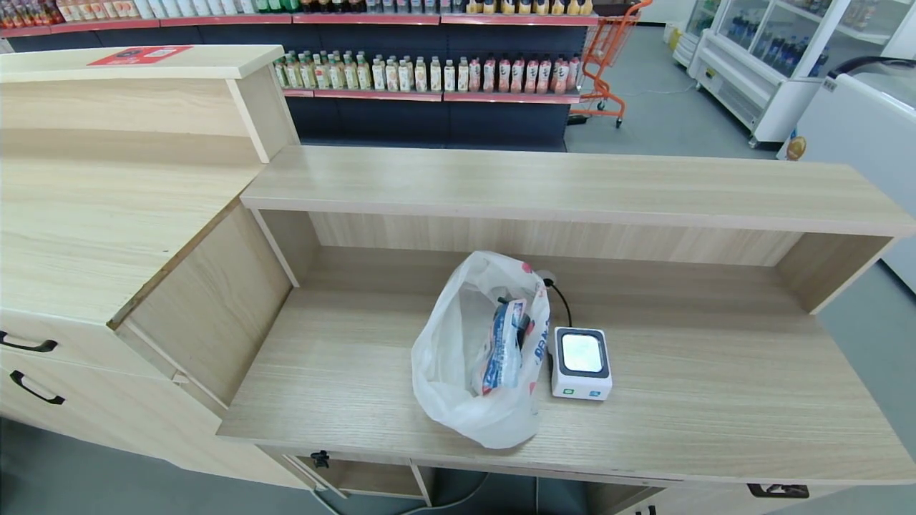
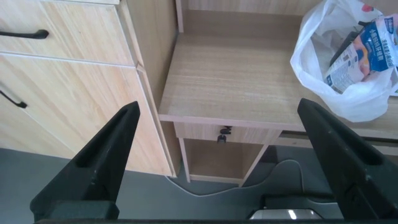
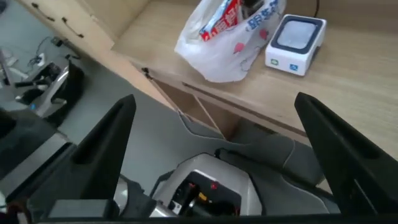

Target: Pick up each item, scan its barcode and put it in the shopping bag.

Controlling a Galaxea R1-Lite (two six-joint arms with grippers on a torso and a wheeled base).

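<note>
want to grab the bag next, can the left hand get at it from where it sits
Probably yes. The left hand is open and sits off the front edge of the counter. The stretch of counter between it and the bag has nothing in the way.

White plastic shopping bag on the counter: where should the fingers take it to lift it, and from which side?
Probably pinch the raised rim of the white plastic shopping bag at its open mouth, coming from above on its left. The body is soft and slumped, blue-and-white packets stand inside, and the white square scanner sits close on its right.
</note>
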